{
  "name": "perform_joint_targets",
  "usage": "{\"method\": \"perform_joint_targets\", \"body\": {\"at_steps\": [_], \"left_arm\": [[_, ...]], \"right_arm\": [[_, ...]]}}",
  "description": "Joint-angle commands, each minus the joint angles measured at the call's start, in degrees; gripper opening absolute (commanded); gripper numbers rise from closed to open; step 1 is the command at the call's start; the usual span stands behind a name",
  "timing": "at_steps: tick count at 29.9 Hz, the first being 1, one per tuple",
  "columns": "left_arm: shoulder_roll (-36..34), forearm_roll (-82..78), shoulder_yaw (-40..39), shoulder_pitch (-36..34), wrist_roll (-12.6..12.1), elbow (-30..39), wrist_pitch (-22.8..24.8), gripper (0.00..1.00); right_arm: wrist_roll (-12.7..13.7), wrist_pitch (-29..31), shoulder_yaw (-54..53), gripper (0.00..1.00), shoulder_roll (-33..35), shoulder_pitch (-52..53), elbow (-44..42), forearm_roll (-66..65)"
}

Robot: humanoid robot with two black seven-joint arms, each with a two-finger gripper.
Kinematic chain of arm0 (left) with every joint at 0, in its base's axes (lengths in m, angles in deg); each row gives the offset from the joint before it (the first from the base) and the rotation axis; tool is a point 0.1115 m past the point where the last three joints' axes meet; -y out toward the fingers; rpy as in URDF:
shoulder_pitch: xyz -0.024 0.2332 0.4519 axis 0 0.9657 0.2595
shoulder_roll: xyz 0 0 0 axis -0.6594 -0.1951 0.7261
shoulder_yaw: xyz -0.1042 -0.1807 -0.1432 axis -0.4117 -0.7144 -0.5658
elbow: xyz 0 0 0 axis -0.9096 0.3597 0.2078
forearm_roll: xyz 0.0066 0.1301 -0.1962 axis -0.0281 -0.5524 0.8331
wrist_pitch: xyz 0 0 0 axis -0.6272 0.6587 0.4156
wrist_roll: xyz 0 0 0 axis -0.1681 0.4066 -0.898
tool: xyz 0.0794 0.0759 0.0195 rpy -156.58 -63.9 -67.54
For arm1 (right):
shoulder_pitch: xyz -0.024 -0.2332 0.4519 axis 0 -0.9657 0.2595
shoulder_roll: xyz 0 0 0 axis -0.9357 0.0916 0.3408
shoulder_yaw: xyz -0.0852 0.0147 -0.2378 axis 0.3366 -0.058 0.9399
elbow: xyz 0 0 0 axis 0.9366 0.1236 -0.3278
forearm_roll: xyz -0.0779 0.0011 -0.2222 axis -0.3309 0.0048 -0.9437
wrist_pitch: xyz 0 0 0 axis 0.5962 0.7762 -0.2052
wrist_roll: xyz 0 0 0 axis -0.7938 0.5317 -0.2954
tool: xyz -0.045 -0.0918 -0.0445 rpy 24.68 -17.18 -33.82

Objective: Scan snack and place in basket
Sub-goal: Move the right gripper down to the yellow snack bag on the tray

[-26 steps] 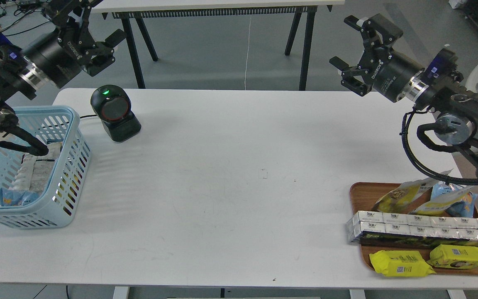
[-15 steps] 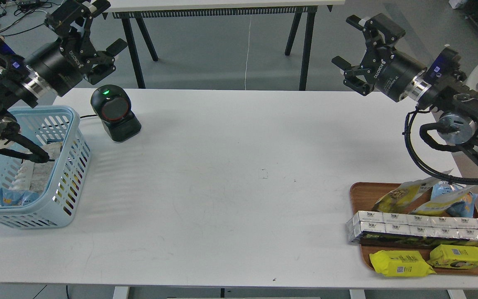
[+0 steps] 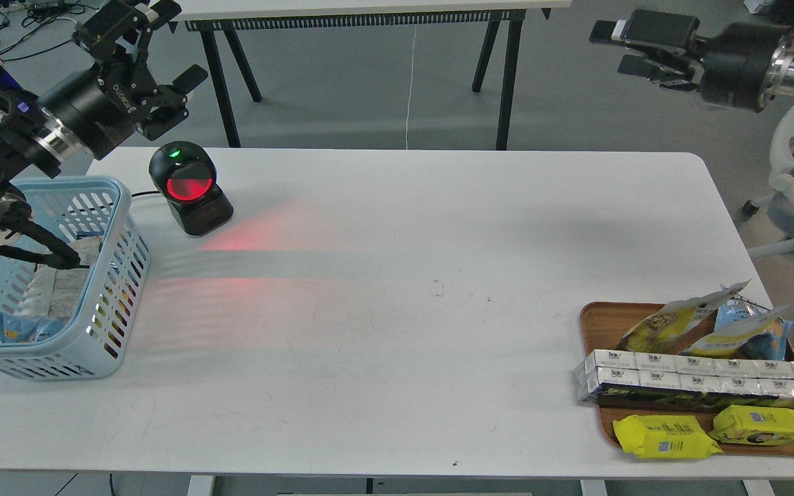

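Broadly, one white counter (image 3: 397, 310) carries everything, and its wide middle holds nothing but a red glow cast across the surface. At its left edge sits one light blue basket (image 3: 104, 303) with slotted sides; several packets lie inside (their print too small to read), and a cable of the left arm crosses above them. At the right corner sits one brown wooden tray (image 3: 600, 320). Across the tray lies a long row of white cartons (image 3: 704, 375), stacked two high, with small dark print I cannot read. Behind that row leans the snack (image 3: 673, 324), a yellow and white-grey pouch picturing round beige balls, touching one blue-and-yellow bag (image 3: 755, 331) on its right. In front of the row lie two flat yellow packs (image 3: 666, 437), each with a small white label. Near the basket stands one black scanner (image 3: 189, 187), its round window lit red and a green lamp on top.

The left pincer (image 3: 156, 52) hangs above the counter's far left corner, jaws spread wide and holding nothing; white lettering on its body reads as ROBOTIQ. The right pincer (image 3: 628, 45) is high at the far right, well away from the tray, seen side-on (I cannot tell how far its jaws are parted).
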Motion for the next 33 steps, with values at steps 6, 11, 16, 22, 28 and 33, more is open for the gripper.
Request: {"method": "perform_joint_targets", "body": {"at_steps": [6,11,16,22,28,33], "left_arm": [[-0.61,-0.04,0.18,-0.17,0.00,0.27,0.00,1.00],[-0.44,-0.04,0.27,0.00,0.00,0.27,0.00,1.00],[-0.35,-0.04,0.36,0.18,0.00,0.27,0.00,1.00],[-0.53,-0.04,0.36,0.26,0.00,0.27,0.00,1.00],[-0.70,-0.04,0.36,0.35,0.00,0.10,0.00,1.00],[-0.61,-0.04,0.44,0.44,0.00,0.01,0.00,1.00]], "right_arm": [[0.00,-0.02,0.68,0.99,12.55,2.95,22.93,-35.03],[0.00,-0.02,0.77,0.99,19.32,2.25,34.10,-48.31],[0.00,-0.02,3.40,0.99,23.99,1.81,39.56,-59.32],[0.00,-0.02,4.81,0.99,26.98,1.46,42.91,-63.57],[0.00,-0.02,9.03,0.99,28.92,1.11,44.93,-63.57],[0.00,-0.02,12.98,0.99,28.92,1.02,44.76,-63.57]]}}
